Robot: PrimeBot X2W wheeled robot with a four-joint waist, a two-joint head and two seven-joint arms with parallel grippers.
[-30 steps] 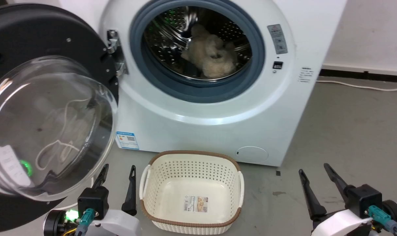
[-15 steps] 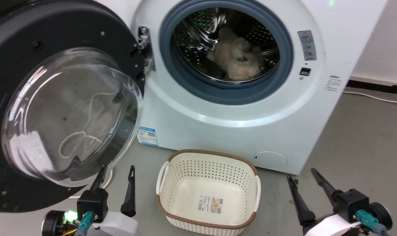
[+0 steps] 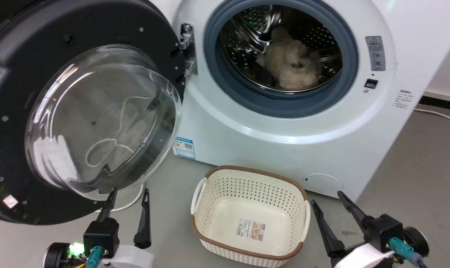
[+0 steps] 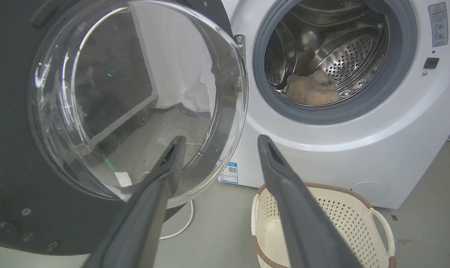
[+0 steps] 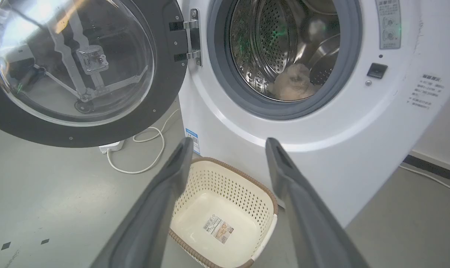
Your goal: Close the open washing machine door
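Observation:
The washing machine door [image 3: 20,67] [image 4: 9,156] [image 5: 165,96] stands swung wide open to the left, its clear glass bowl bulging toward me. The white washing machine [image 3: 269,137] [image 4: 359,145] [image 5: 359,149] shows its steel drum with a beige fluffy item [image 3: 290,61] inside. My left gripper [image 3: 129,192] [image 4: 219,143] is open, low in front of the door's bottom rim, apart from it. My right gripper [image 3: 327,198] [image 5: 228,145] is open too, low at the right near the machine's front corner.
A cream perforated laundry basket [image 3: 292,227] [image 5: 262,197] stands empty on the grey floor between the grippers, just in front of the machine. A white cable [image 5: 150,149] and plug lie on the floor under the door. A wall rises at the right.
The camera has turned left, so the whole picture has shifted right and the door shows more fully. Both grippers stay open at the bottom.

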